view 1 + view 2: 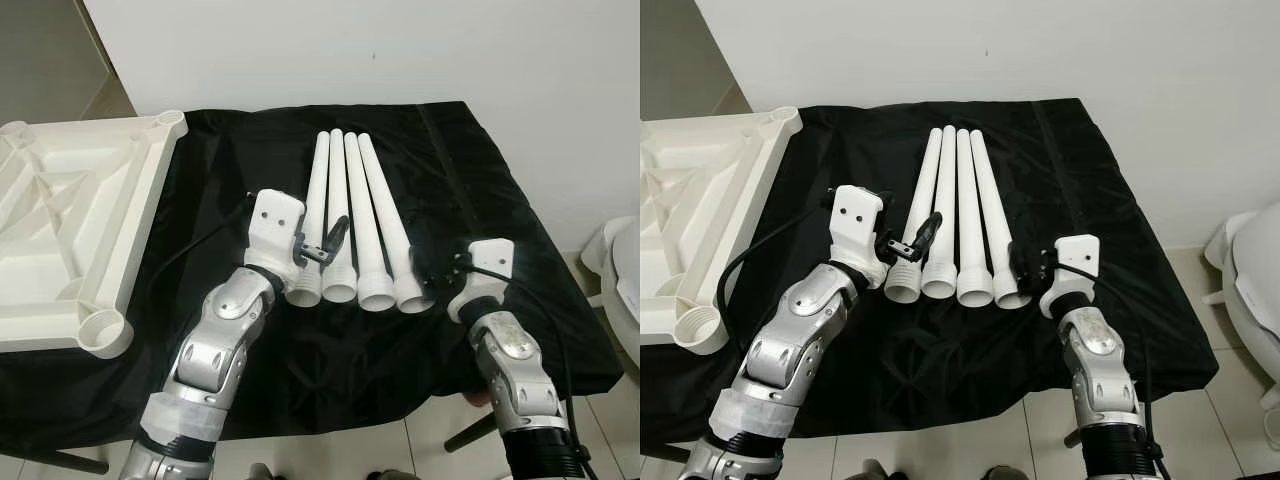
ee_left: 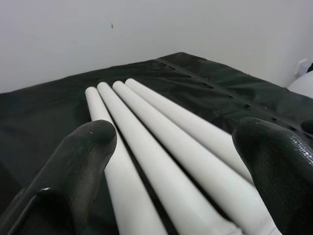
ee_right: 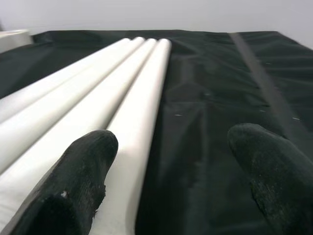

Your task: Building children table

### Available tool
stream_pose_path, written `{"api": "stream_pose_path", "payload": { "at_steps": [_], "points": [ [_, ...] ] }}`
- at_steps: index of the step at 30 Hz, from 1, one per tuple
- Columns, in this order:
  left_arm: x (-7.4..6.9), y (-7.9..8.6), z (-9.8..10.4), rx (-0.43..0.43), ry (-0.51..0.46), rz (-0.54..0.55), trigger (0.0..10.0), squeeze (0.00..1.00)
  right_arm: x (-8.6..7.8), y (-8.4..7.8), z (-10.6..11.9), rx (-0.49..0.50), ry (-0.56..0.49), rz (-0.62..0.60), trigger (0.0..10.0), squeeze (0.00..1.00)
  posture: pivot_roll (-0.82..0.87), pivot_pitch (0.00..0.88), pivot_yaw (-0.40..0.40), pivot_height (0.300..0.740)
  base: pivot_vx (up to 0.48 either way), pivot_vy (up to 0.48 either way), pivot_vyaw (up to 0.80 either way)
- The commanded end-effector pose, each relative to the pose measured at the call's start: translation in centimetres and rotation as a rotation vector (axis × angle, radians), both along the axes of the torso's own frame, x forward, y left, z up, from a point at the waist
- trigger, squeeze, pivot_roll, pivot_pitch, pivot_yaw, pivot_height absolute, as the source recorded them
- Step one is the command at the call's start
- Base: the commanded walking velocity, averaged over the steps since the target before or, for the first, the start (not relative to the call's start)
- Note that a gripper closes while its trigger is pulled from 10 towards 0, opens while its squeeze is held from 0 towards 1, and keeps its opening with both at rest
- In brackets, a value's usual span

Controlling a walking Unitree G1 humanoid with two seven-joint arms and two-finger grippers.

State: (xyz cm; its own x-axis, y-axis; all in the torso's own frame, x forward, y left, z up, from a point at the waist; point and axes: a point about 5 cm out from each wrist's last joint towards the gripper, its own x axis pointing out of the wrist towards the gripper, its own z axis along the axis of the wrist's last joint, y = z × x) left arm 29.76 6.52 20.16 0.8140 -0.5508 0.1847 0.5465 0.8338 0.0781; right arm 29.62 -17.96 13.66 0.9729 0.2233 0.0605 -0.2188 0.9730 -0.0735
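black cloth (image 1: 480, 180): four legs (image 1: 352, 215), tabletop (image 1: 70, 215) left.

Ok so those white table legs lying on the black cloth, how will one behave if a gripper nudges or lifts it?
The white table legs are round and smooth, so one would probably roll sideways if nudged, though the black cloth may slow it. They look like stiff hollow plastic, likely light. The tapered shape could slip between the left gripper fingers.

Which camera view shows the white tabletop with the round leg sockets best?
The left eye view: the tabletop lies upside down at the left, with ribs and two corner sockets visible. The right eye view crops it more at the left edge. The right wrist view catches a white sliver of it; the left wrist view faces the four legs.
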Motion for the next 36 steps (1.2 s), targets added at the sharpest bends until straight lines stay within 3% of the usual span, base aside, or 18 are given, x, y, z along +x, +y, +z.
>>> {"api": "stream_pose_path", "payload": {
  "at_steps": [1,9,11,18,25,30,36],
  "points": [
    [0.0,0.0,0.3,0.007,-0.005,0.038,10.0,0.00,-0.7,0.4,-2.1,-0.020,0.101,0.042,10.0,0.00,-0.15,0.102,0.123,0.740,0.000,0.000,0.00],
    [-0.1,-0.1,0.4,0.014,-0.006,0.028,10.0,0.00,-1.8,1.6,-1.2,0.017,0.044,0.097,10.0,0.00,-0.14,0.108,0.120,0.740,0.000,0.000,0.00],
    [-0.1,-0.2,0.5,0.009,-0.003,0.030,10.0,0.00,-2.6,2.0,-0.8,0.073,-0.010,0.069,10.0,0.00,-0.14,0.108,0.116,0.740,0.000,0.000,0.00],
    [-0.2,-0.4,0.4,0.002,0.004,0.022,10.0,0.00,-3.3,2.3,-0.6,0.156,-0.044,0.001,10.0,0.00,-0.15,0.106,0.112,0.740,0.000,0.000,0.00],
    [-0.6,-0.3,0.1,0.033,-0.003,-0.013,10.0,0.00,-4.1,2.6,2.2,0.293,-0.225,0.006,10.0,0.00,-0.14,0.107,0.113,0.740,0.000,0.000,0.00],
    [-0.4,-0.1,0.1,0.031,-0.003,-0.004,10.0,0.00,-4.1,2.6,3.1,0.361,-0.242,0.013,10.0,0.00,-0.14,0.102,0.111,0.740,0.000,0.000,0.00],
    [-0.5,-0.1,0.1,0.027,-0.004,0.001,10.0,0.00,-4.4,3.1,3.0,0.336,-0.223,0.023,10.0,0.00,-0.15,0.094,0.101,0.740,0.000,0.000,0.00]
  ]
}}
